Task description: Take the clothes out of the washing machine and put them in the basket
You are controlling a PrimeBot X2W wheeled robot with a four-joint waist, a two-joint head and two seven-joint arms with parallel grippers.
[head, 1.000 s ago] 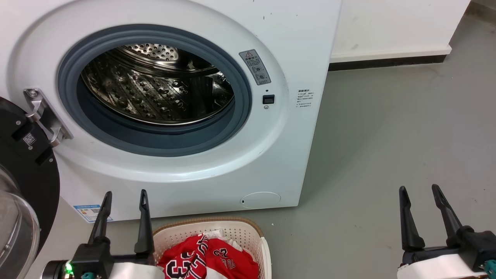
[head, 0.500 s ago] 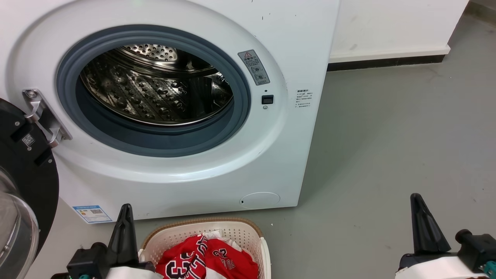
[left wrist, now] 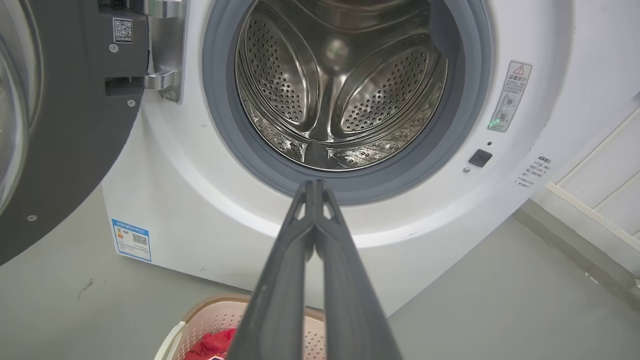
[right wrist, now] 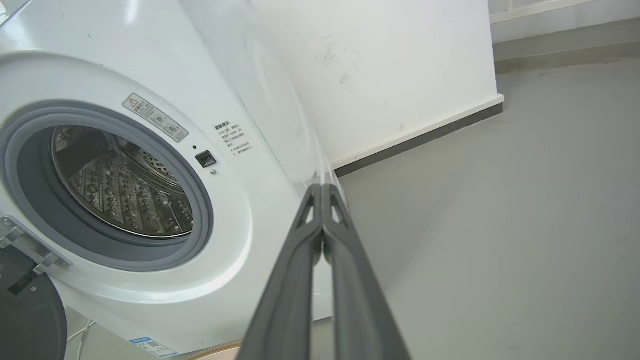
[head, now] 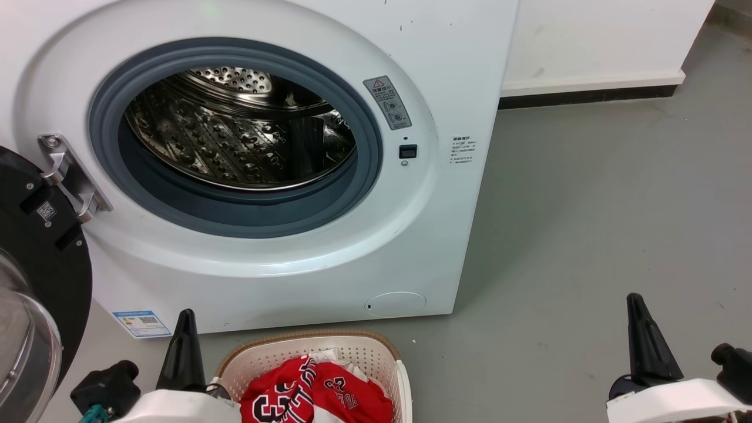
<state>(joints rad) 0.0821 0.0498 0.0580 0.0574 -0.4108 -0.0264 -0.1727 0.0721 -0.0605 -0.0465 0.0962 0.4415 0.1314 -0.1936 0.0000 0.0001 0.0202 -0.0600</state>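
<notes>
The white washing machine (head: pixel 329 247) stands with its door swung open at the left, and its steel drum (head: pixel 235 135) holds nothing that I can see. On the floor in front of it, the cream basket (head: pixel 376 355) holds the red clothes (head: pixel 317 393) with black-and-white numbers. My left gripper (head: pixel 185 329) is shut just left of the basket, empty, fingers pressed together in the left wrist view (left wrist: pixel 315 187). My right gripper (head: pixel 637 317) is shut over bare floor at the lower right, its fingers closed together in the right wrist view (right wrist: pixel 322 192).
The open black-rimmed glass door (head: pixel 35 282) juts out at the far left. Grey floor (head: pixel 587 205) stretches to the right of the machine up to a white wall with a dark skirting (head: pixel 587 94).
Both grippers have gone from open to shut and have drawn back toward the bottom edge. The clothes and basket have not moved.
</notes>
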